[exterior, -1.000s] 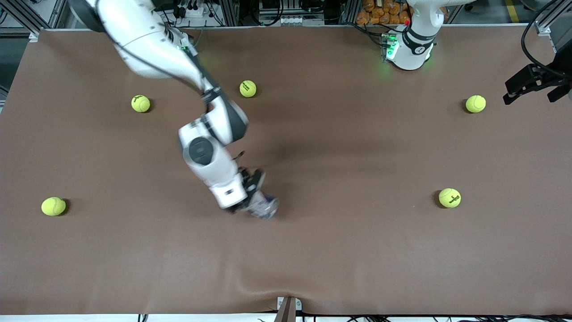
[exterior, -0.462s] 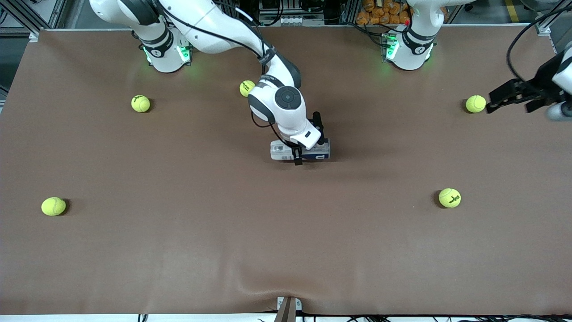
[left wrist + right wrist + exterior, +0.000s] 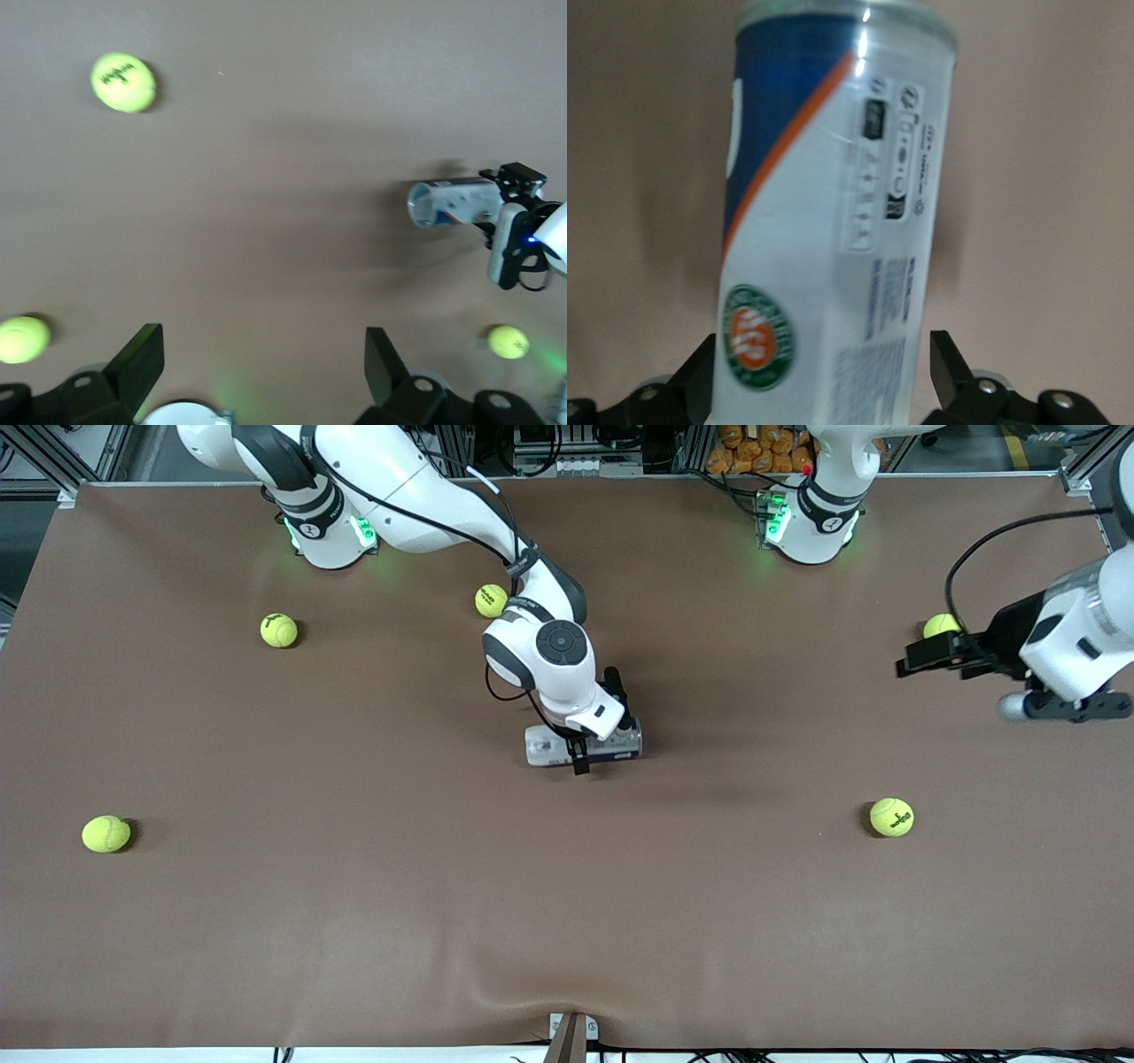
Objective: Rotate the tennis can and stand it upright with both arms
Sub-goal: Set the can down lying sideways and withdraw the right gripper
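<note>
**Front view: right gripper open around the lying tennis can, left gripper spread near the table end**

Front view, from its left edge across. One tennis ball (image 3: 106,833) lies near the right arm's end of the table, nearer the camera. A second tennis ball (image 3: 279,630) sits farther from the camera, close to the right arm's green-lit base (image 3: 330,536). A third tennis ball (image 3: 491,600) rests beside the right arm's forearm.

The right arm (image 3: 540,657) reaches from its base to mid-table. The right gripper (image 3: 592,724) points down and is open around the tennis can (image 3: 583,746), one black finger on each side of its body. The can lies on its side on the brown table cover (image 3: 354,921), long axis running along the table. The right wrist view shows the tennis can (image 3: 833,221) between the two fingers (image 3: 957,372), with a blue and orange-red label and a round green and red logo. The left wrist view shows the can's open metallic end (image 3: 425,204) turned toward the left arm's end of the table.

A fourth tennis ball (image 3: 891,817) lies toward the left arm's end, nearer the camera. The left gripper (image 3: 921,662) hangs over the table there, beside a fifth tennis ball (image 3: 939,626), which it partly hides. The left wrist view shows its fingers (image 3: 142,359) spread wide with nothing between them.
</note>
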Tool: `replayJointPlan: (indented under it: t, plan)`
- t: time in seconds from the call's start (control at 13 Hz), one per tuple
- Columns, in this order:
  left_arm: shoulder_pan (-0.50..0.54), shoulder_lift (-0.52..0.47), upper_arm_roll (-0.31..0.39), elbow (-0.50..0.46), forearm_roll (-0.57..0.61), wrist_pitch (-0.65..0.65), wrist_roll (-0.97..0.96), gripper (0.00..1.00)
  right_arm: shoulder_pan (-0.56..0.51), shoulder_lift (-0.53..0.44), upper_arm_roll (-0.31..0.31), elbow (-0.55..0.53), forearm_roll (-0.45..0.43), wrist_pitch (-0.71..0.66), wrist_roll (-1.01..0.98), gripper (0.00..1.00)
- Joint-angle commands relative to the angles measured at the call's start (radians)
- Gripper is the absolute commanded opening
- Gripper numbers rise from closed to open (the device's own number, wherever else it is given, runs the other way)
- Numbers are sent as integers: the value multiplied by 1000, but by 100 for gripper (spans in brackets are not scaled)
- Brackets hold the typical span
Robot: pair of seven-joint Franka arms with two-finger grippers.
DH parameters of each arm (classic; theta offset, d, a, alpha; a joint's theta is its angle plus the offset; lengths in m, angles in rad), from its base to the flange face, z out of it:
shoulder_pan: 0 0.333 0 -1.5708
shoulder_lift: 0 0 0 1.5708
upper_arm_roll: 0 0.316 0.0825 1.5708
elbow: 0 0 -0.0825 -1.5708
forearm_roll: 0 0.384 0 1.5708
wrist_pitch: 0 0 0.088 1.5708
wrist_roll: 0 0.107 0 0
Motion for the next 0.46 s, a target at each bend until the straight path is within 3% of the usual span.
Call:
replayJointPlan:
  t: [0.0, 0.15, 0.38]
  plan:
    - [-16, 45, 0, 2, -96, 7, -33, 100, -37, -46, 19, 54, 76, -110, -8, 100]
    - [-17, 85, -1, -33, -220, 56, -33, 100, -62, -132, 11, 64, 208, -218, 18, 100]
    - [-26, 90, -6, -175, -401, 218, -33, 100, -166, -250, 8, 51, 230, -332, 119, 100]
